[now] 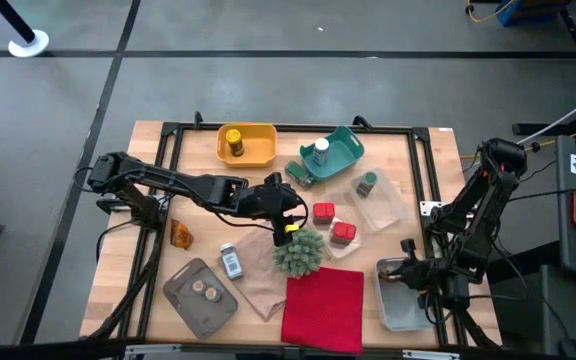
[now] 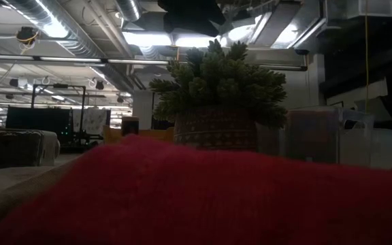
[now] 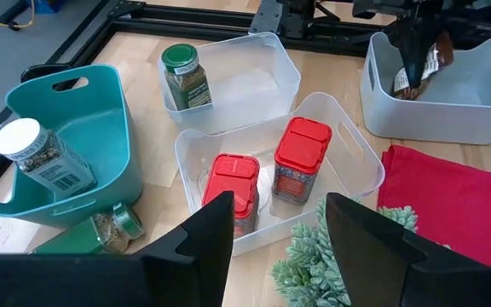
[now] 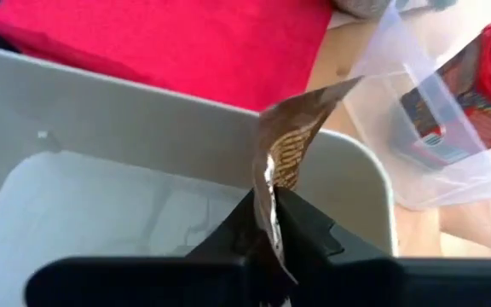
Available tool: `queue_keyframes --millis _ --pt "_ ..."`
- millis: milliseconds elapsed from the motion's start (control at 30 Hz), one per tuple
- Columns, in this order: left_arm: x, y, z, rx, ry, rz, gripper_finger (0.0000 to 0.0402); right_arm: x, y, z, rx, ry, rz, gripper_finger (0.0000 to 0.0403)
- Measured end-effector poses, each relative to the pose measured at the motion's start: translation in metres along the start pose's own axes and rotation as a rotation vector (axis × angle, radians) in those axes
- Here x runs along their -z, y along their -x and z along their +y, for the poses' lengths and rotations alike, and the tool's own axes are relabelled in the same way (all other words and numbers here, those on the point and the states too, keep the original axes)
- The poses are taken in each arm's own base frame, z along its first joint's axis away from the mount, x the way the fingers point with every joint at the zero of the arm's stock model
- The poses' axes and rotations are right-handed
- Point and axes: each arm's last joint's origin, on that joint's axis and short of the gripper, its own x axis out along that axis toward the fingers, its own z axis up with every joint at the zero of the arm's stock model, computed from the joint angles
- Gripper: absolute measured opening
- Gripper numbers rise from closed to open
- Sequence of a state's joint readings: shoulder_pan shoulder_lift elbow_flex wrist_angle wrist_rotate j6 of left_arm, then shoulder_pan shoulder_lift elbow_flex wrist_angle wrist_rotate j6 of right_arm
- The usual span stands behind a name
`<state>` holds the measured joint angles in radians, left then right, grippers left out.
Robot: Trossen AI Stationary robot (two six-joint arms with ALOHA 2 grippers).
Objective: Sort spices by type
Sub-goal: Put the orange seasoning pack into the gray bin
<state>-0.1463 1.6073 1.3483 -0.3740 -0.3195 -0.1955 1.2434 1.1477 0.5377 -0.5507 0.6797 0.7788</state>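
Looking past the right tool (image 4: 267,223), its wrist view shows it pinching a brown foil packet (image 4: 286,141) over the grey bin (image 4: 101,111). The left tool (image 3: 275,234), half open and empty, hangs above two red tins (image 3: 267,175) in a clear tray (image 3: 361,158).

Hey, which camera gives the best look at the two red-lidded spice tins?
The left wrist view: both red-lidded spice tins stand side by side in the clear plastic bin, lids and labels visible. The high view shows only their red tops. The right wrist view catches one tin at its edge; the low view, none.
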Motion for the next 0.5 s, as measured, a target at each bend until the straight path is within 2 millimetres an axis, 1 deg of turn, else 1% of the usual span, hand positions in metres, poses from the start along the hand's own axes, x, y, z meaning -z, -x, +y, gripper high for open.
queue_keyframes --millis 300,400,500 --pt "0.0000 0.0000 0.0000 0.000 0.000 0.000 0.0170 0.0005 0.0000 0.0008 -0.023 -0.002 0.021 0.0038" --pt "0.0000 0.0000 0.0000 0.000 0.000 0.000 0.0170 0.0004 0.0000 0.0011 -0.029 -0.005 0.023 0.0051" --pt "0.0000 0.0000 0.0000 0.000 0.000 0.000 0.0170 0.0004 0.0000 0.0013 -0.031 -0.006 0.024 0.0077"
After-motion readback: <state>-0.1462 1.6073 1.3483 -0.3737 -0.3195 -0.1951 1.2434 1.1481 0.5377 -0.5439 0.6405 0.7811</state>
